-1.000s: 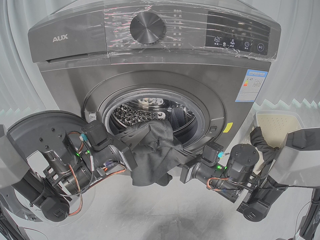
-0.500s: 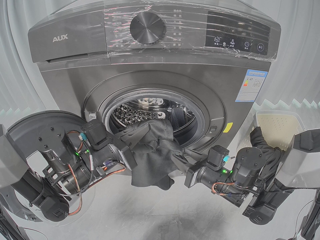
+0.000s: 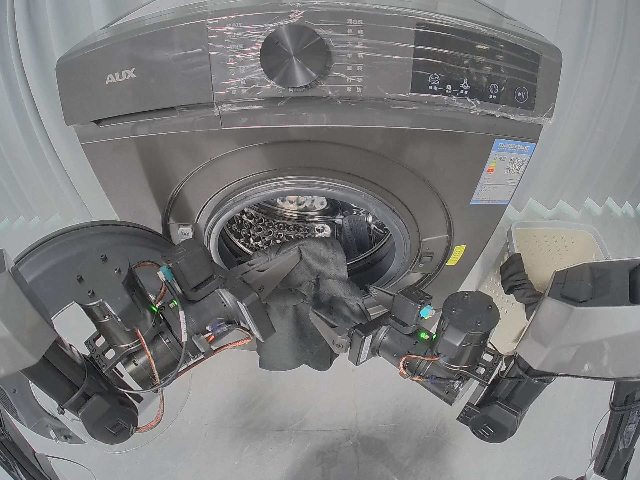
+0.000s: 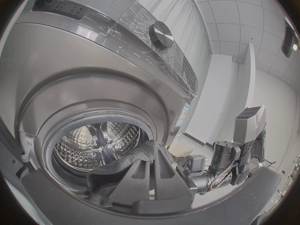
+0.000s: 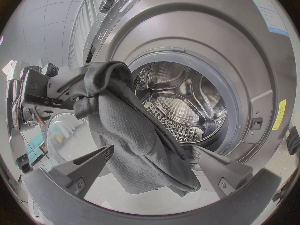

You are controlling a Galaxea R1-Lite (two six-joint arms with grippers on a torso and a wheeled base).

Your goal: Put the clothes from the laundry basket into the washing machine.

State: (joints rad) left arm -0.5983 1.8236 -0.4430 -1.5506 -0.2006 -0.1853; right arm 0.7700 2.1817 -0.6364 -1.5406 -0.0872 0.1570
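Observation:
A dark grey garment hangs in front of the washing machine's open drum. My left gripper is shut on its upper fold at the drum's mouth; the left wrist view shows the left gripper pinching the garment. My right gripper is open just right of the hanging cloth. In the right wrist view the right gripper has its fingers spread on either side of the garment without pinching it. The laundry basket stands at the right, with another dark cloth draped over its rim.
The washer's round door is swung open to the left, behind my left arm. The control panel and dial are above the drum. Bare grey floor lies below the grippers.
My right gripper has let go of the garment's right edge, opened, and moved left toward the cloth. The garment now hangs slack from the left gripper, which has stayed put.

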